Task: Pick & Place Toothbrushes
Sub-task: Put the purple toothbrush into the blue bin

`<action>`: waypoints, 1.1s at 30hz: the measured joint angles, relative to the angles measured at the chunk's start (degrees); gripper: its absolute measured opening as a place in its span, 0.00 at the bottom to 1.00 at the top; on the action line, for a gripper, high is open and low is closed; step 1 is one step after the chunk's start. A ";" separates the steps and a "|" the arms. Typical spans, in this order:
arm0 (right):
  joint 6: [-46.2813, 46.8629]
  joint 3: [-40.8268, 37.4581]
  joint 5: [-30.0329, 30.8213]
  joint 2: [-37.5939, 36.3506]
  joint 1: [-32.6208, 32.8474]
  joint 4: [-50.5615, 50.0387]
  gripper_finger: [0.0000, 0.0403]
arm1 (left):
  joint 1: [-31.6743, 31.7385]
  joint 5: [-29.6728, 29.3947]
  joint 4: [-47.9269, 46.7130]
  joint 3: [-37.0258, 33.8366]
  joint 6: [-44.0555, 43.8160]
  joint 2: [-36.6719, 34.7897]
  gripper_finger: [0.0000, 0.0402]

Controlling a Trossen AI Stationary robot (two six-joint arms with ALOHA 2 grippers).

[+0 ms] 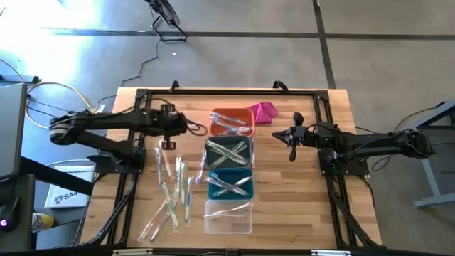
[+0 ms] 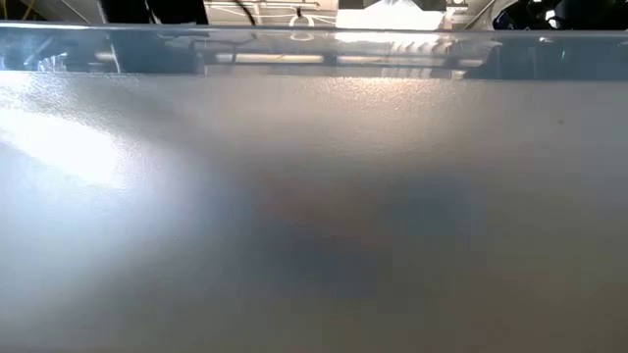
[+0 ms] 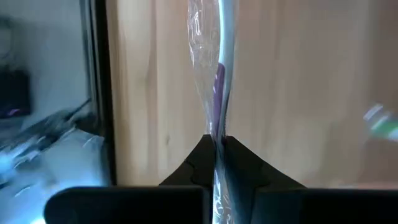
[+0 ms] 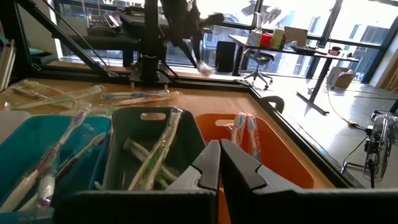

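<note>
Wooden desk (image 1: 298, 192): left gripper (image 1: 168, 144) clamps one wrapped toothbrush (image 3: 214, 93), at 9 o'clock of orange bin (image 1: 232, 121); carrying step, release over a bin next; right gripper (image 1: 292, 153) closed, empty

Blurred grey translucent wall (image 2: 314, 216) across nearly everything, bright room strip above.

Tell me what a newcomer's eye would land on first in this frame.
Probably the column of four bins down the table's middle, orange bin at the far end, holding wrapped toothbrushes. Next, the loose toothbrushes scattered on the wood to their left. Above that scatter, the left gripper is shut on a purple-handled toothbrush; the right gripper waits shut beside the bins.
</note>
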 joint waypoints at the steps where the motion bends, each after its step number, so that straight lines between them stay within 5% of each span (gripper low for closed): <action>1: 0.00 0.00 0.00 0.00 0.00 0.00 0.01 | 0.00 1.94 1.70 0.19 -0.25 -1.40 0.03; 8: 0.00 -0.01 -0.01 0.00 -0.02 0.05 0.01 | -0.04 17.68 15.17 0.33 -4.96 -9.33 0.03; 14: -0.02 -0.02 0.02 0.00 -0.02 0.21 0.01 | -0.04 24.40 24.28 0.33 -15.52 -10.51 0.03; 22: -0.22 -0.02 -0.01 0.00 0.00 0.42 0.01 | -1.57 25.58 31.62 0.32 -21.77 -4.53 0.03; 33: -0.22 -0.02 0.01 0.01 -0.02 0.42 0.01 | -12.53 25.87 46.16 0.33 -23.97 7.28 0.03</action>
